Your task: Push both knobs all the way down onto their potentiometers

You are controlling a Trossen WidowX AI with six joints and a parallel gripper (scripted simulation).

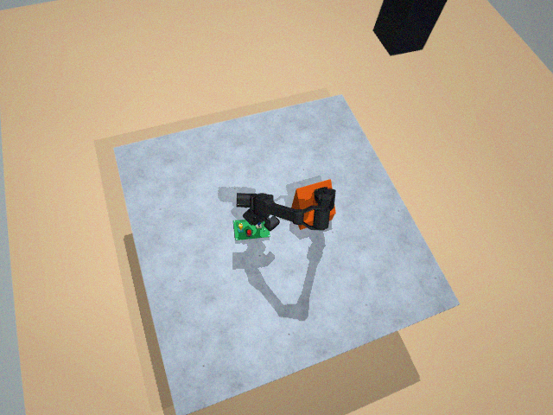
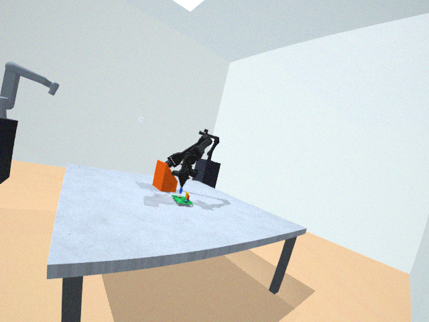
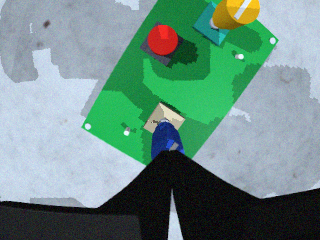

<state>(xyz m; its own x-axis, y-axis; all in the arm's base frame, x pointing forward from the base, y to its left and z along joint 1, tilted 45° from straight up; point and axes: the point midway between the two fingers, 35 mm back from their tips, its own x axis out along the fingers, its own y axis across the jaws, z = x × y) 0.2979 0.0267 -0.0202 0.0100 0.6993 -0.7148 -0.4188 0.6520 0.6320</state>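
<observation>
The green board stands on the table. The blue knob stands high over the cream potentiometer, with a bit of shaft showing between. The yellow knob also stands off its teal potentiometer, with pale shaft showing. The red knob sits low on a dark potentiometer. My gripper is shut and empty, its tips at the top of the blue knob and hiding part of it. Whether they touch is unclear.
An orange block stands on the table beside the arm's base. Small white posts stand on the board. The yellow and red knobs are at the board's end away from my fingers.
</observation>
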